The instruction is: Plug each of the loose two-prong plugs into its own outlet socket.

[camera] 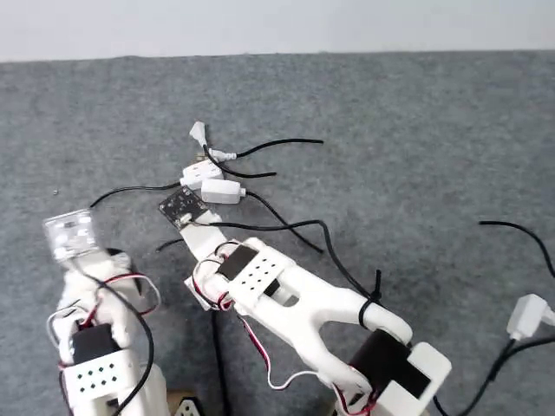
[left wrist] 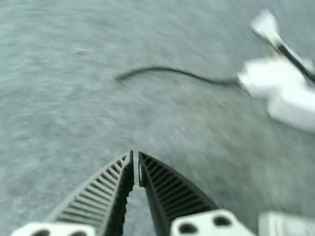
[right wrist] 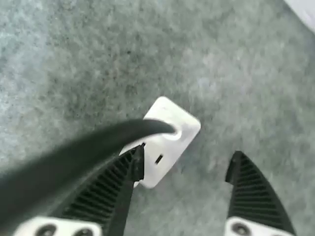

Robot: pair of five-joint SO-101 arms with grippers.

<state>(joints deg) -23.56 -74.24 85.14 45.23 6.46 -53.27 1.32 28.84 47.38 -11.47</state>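
Right claw [right wrist: 188, 152]: jaws apart, holding nothing, low over a white corded block [right wrist: 170, 140]. One finger sits at its edge and the other stands clear. A slot shows on its face; whether it is plug or socket, I cannot tell. Left claw [left wrist: 135, 155]: jaws together, empty, above the grey carpet [left wrist: 74, 98]. In the high view one loose plug [camera: 198, 134] lies beside the white cluster [camera: 212, 184], another [camera: 526, 316] well apart. Judged step: approach to a grasp. The next move calls for centring the jaws across the block before closing.
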